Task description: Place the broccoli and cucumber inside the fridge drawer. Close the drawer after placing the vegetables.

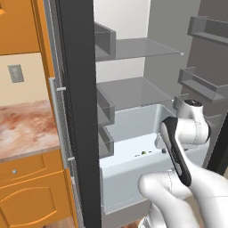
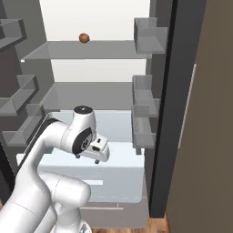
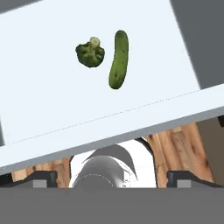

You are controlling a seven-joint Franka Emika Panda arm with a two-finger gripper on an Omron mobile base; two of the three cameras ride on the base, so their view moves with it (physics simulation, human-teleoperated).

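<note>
The fridge drawer (image 3: pixel 48 92) is pulled out, a pale box with a light floor, also seen in the left base view (image 1: pixel 129 168) and the right base view (image 2: pixel 116 182). The broccoli (image 3: pixel 89 54) lies on the drawer's floor, its pale stem end showing. The cucumber (image 3: pixel 119 59) lies right beside it, a small gap between them. My gripper (image 3: pixel 113 179) hangs above the drawer's front edge, open, with nothing between its fingertips (image 3: pixel 43 178). The right base view shows the gripper (image 2: pixel 87 159) pointing down over the drawer.
The fridge stands open with glass shelves (image 1: pixel 133 91) above the drawer and bins on both doors (image 2: pixel 145 98). A brown ball (image 2: pixel 83 37) sits on the top shelf. The dark door edge (image 1: pixel 80 116) stands left of the drawer. Wooden floor (image 3: pixel 192 144) lies below the drawer front.
</note>
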